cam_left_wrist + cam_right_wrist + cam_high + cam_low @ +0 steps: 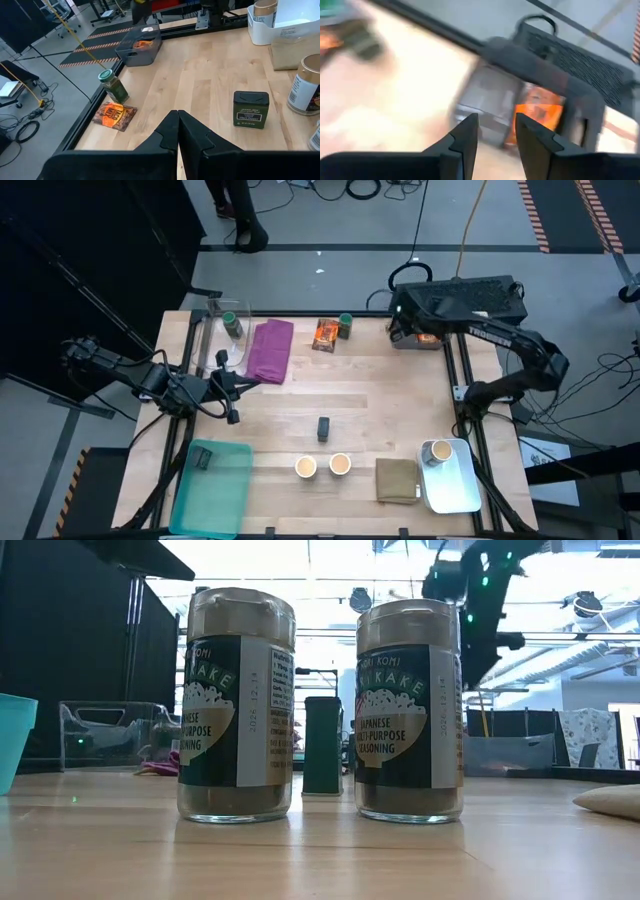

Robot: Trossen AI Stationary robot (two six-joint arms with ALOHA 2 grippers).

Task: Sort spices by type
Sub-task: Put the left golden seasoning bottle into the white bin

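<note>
A purple cloth [269, 350] lies on the wooden table [380, 400]. Well apart from the cloth, at the opposite edge, sit a teal bin [215, 490], an olive-tan folded cloth [397, 480] and a white tray [455, 478]. A clear container [222, 330] stands just beside the purple cloth; a dark bin [139, 47] sits farther along that edge.

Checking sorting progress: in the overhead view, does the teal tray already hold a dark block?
Yes, one dark block lies in the teal tray, near its far end.
</note>
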